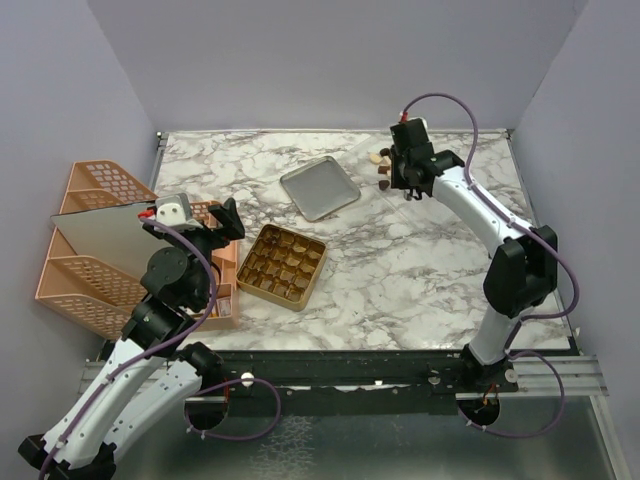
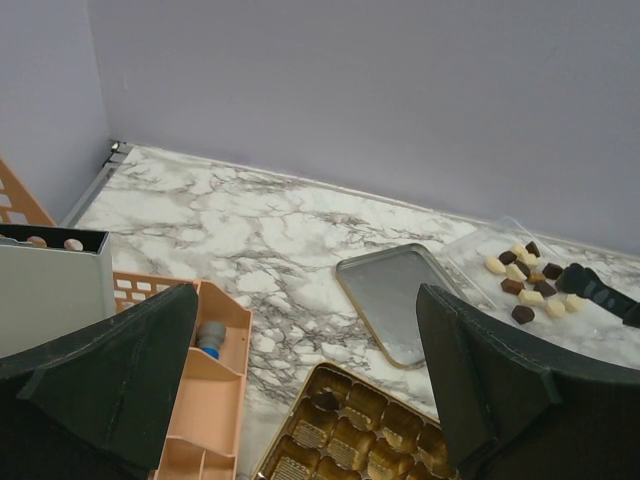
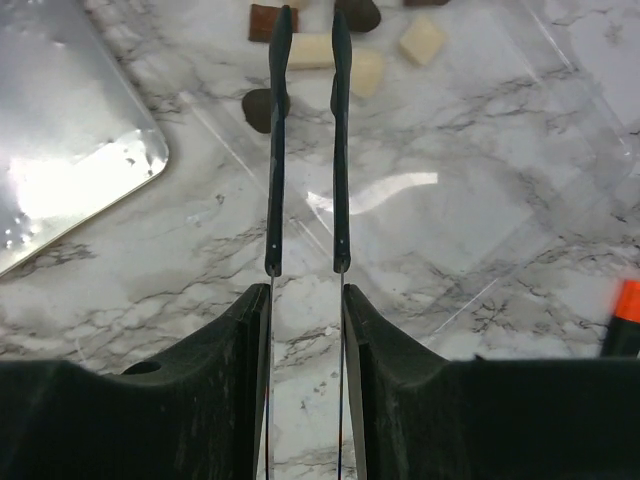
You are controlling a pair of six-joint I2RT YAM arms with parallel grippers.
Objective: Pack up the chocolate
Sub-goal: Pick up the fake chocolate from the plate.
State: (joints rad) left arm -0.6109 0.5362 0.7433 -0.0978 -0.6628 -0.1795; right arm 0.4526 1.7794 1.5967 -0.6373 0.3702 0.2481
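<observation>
Right end effector (image 3: 308,20) tips at chocolate (image 3: 420,40) cluster's near edge.

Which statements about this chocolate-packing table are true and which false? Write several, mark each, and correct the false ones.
1. The right claw reaches over the chocolate. True.
2. The left claw is wide open and empty. True.
3. The chocolate fills the golden tray. False: the pieces lie loose on clear plastic at the far right of the marble table, and the tray looks almost empty.
4. The silvery lid covers the tray. False: it lies apart on the table, beyond the tray.
5. The peach organiser stands at the table's right edge. False: it stands at the left edge.
</observation>
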